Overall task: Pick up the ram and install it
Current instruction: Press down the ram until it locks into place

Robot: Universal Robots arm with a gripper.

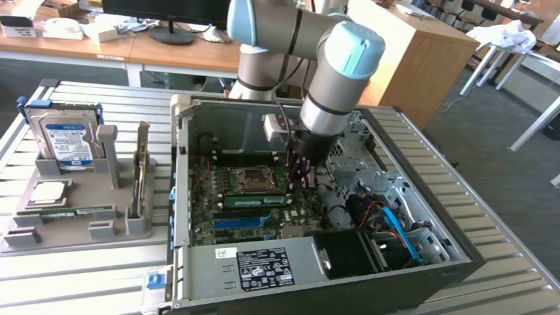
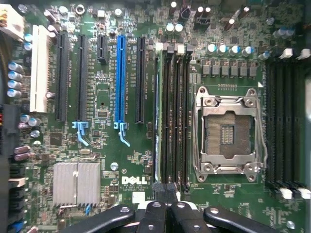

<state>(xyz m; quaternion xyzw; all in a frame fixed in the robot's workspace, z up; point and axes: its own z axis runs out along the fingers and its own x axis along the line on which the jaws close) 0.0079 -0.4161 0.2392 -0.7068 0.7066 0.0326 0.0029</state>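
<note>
Gripper (image 1: pixel 302 176) sits low inside the open computer case (image 1: pixel 455 252), fingers closed together with nothing between them. The ram (image 1: pixel 256 201) stands seated in a motherboard (image 2: pixel 104 104) slot directly beneath the fingertips, just beside the empty CPU socket (image 2: pixel 228 132).

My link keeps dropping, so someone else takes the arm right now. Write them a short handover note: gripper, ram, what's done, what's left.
Gripper: shut, down inside the open computer case, with its tips at one end of the ram stick.
Ram stick: standing in the outermost slot of the bank beside the processor socket.
Second stick: lying on the grey tray beside the case.
Done: one stick is off the tray and in a slot.
Left: I cannot tell whether it is fully clicked in. The arm is not yet out of the case.
</note>
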